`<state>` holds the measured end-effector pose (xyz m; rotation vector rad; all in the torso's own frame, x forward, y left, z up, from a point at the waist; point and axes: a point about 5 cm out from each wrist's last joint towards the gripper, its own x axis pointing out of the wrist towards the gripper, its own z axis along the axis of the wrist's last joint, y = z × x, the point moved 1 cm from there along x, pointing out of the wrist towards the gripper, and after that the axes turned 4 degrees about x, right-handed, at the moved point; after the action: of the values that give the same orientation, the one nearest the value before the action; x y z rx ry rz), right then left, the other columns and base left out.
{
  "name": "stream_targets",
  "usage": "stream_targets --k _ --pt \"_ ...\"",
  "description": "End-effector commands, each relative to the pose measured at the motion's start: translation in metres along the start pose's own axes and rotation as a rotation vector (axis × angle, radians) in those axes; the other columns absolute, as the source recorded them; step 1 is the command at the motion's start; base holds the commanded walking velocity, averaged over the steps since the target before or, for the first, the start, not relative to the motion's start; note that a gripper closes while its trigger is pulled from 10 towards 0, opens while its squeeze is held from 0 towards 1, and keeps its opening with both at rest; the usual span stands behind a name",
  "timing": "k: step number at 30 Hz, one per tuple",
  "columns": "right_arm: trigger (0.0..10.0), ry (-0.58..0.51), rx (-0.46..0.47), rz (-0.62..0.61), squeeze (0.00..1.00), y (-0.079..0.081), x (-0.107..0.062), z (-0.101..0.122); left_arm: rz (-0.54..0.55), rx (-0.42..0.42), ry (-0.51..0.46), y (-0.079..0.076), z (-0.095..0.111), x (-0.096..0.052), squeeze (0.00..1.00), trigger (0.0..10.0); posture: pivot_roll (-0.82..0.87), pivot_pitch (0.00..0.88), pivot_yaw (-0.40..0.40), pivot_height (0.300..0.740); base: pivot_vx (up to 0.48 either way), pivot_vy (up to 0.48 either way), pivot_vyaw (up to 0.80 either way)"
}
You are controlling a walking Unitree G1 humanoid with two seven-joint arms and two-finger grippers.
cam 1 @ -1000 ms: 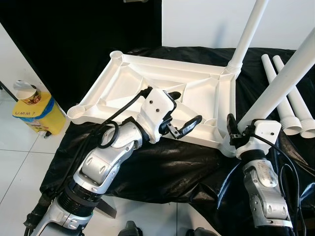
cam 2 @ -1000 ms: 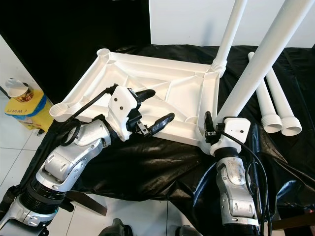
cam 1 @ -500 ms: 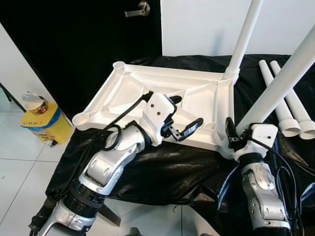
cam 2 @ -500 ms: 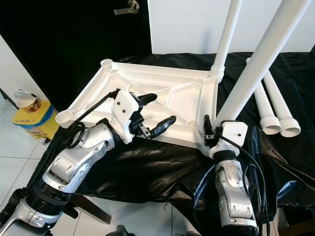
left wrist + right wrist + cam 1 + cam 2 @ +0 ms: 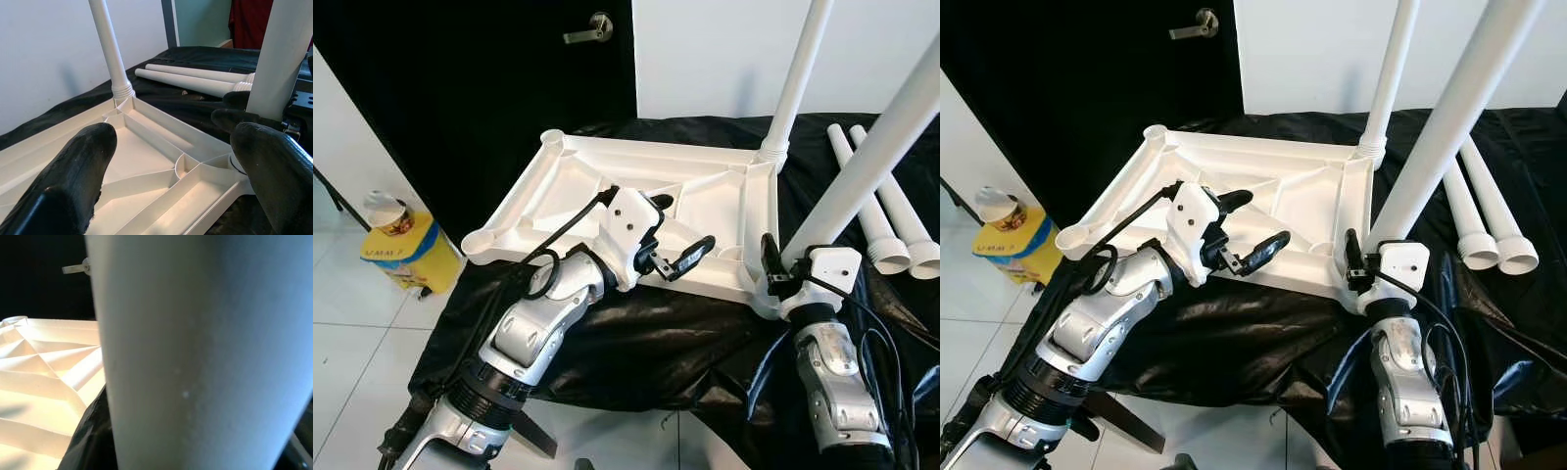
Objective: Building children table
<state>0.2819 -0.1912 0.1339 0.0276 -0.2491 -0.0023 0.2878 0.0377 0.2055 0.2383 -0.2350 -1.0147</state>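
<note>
On the black-draped bench, table top (image 5: 607, 181) lies upside down. Right gripper (image 5: 773, 272) clamps leg (image 5: 862, 176) low, beside the near right corner socket. Left gripper (image 5: 671, 230) hovers wide. Light, stiff, slick plastic: you grip near the collar.

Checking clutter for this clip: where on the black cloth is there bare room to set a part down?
Bare black cloth lies along the near edge, between the left gripper and right gripper, below the upturned tabletop. The right side is crowded: two loose legs and the leg the right gripper holds.
</note>
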Motion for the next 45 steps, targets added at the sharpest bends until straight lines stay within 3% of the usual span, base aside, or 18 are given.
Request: stream_targets --k 1,11,22,30,33,45 --pt "10.0 0.018 0.003 0.009 0.0 0.0 -0.001 -0.005 -0.194 0.006 -0.006 -0.012 -0.002 -0.003 0.0 10.0 -0.07 0.0 0.056 0.74 0.0 0.0 0.0" --pt "10.0 0.04 -0.029 0.048 0.0 -0.001 -0.005 -0.01 -0.314 -0.026 0.037 -0.035 -0.012 -0.014 0.0 10.0 -0.05 0.0 0.047 0.74 0.0 0.0 0.0" --pt "10.0 0.075 -0.114 0.242 0.0 0.009 -0.017 -0.023 -0.314 -0.025 0.041 -0.036 -0.011 -0.015 0.0 10.0 -0.04 0.0 0.05 0.74 0.0 0.0 0.0" --pt "10.0 0.101 -0.118 0.266 0.0 0.006 -0.02 -0.028 -0.31 -0.022 0.045 -0.035 -0.009 -0.017 0.0 10.0 -0.04 0.0 0.053 0.74 0.0 0.0 0.0" --pt "10.0 0.15 -0.029 0.255 0.0 0.006 -0.02 -0.034 -0.305 -0.014 0.049 -0.031 -0.008 -0.019 0.0 10.0 -0.03 0.0 0.059 0.74 0.0 0.0 0.0" --pt "10.0 0.218 0.068 0.193 0.0 0.004 -0.014 -0.039 -0.293 -0.002 0.051 -0.026 -0.005 -0.02 0.0 10.0 -0.03 0.0 0.054 0.74 0.0 0.0 0.0"
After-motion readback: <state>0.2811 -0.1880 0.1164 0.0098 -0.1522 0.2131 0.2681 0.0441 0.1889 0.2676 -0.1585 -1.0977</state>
